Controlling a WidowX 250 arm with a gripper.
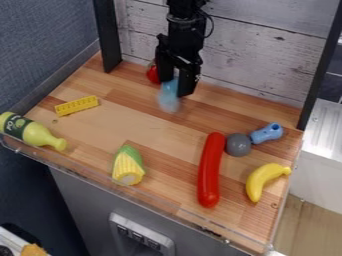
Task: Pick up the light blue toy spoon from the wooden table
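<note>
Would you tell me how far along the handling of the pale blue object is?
The grasp looks done: the gripper has the pale blue object between its fingers. That object is in hand, toward the back of the wooden counter; I cannot tell whether it is lifted. Letting go seems left. The corn and banana lie apart from the gripper.

The fixed camera looks down at a slant from in front of the wooden countertop [153, 135], facing my claw [176, 86] and the whitewashed plank backboard [257, 52], far enough back to take in most of the surface.
</note>
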